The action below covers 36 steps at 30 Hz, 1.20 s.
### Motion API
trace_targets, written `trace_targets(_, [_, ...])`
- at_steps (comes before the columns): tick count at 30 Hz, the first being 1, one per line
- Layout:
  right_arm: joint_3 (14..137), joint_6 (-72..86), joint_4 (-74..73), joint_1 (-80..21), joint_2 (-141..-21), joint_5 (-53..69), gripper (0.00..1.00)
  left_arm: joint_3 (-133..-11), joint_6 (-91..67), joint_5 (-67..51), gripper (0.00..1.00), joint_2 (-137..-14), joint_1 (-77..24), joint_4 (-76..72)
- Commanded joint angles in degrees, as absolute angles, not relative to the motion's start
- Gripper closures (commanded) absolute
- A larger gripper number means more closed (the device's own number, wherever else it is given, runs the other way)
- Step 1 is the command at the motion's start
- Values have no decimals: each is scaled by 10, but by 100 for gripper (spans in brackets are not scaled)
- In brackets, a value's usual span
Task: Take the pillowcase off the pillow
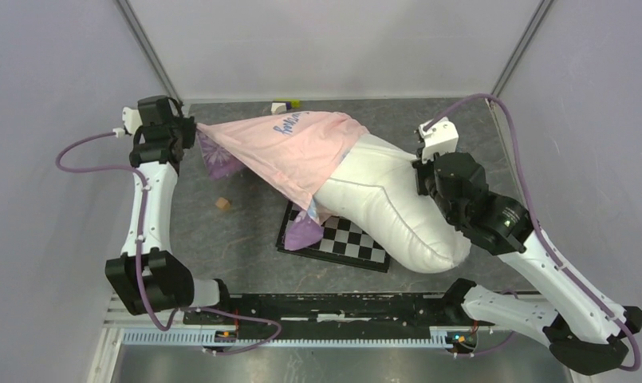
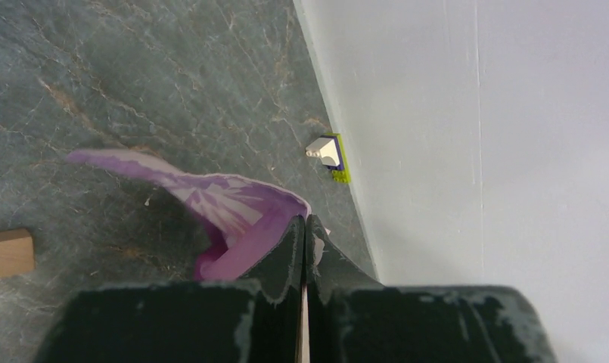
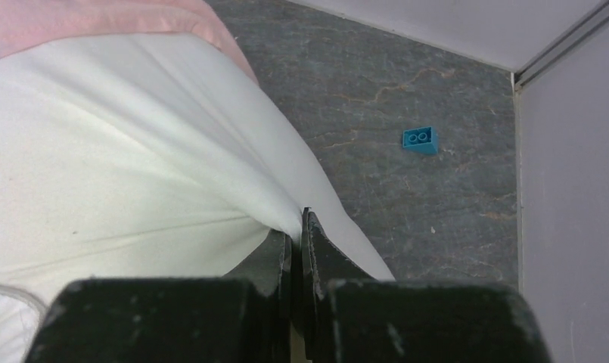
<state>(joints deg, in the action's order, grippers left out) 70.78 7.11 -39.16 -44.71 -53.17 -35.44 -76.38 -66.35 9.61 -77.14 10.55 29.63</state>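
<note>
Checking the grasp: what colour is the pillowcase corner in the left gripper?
Purple corner, with pale streaks; left wrist view shows it best.

A grey, marble-veined surface is pictured carrying a black-and-white checkered board, on which the white pillow is partly rested. A small wooden block is seen left of the board, well apart from it. A white-and-lime brick is lodged against the back wall, and a blue brick is seen lying near a corner.

White arms, black joints, purple cables

Pink pillowcase half off, seemingly, white pillow slanted
</note>
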Motion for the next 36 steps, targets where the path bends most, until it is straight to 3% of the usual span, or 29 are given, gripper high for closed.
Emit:
trace_targets(1, [694, 5, -419, -422, -505, -313, 100, -771, -610, 112, 98, -771, 143, 217])
trace_targets(2, [681, -12, -418, -422, -509, -264, 99, -757, -610, 86, 98, -764, 137, 203])
trace_targets(5, [644, -35, -394, -422, -514, -122, 67, -724, -615, 64, 98, -733, 109, 174])
trace_targets(6, [640, -38, -388, -422, -518, -90, 62, -715, -617, 60, 98, -725, 99, 169])
trace_targets(10, [668, -47, -391, -424, -549, -26, 40, -707, -627, 31, 98, -709, 77, 161])
trace_targets(13, [708, -51, -400, -443, -576, -37, 8, -708, -630, 19, 98, -701, 71, 160])
trace_targets(14, [725, -51, -402, -461, -587, -53, 2, -708, -628, 19, 98, -698, 71, 160])
trace_targets(25, [932, -64, -492, -729, -823, -344, 2, -720, -617, 27, 98, -690, 71, 176])
trace_targets(34, [835, -32, -502, -735, -905, -438, 2, -734, -610, 40, 98, -697, 71, 188])
trace_targets(36, [814, -7, -516, -716, -913, -459, 9, -741, -606, 45, 98, -702, 71, 192])
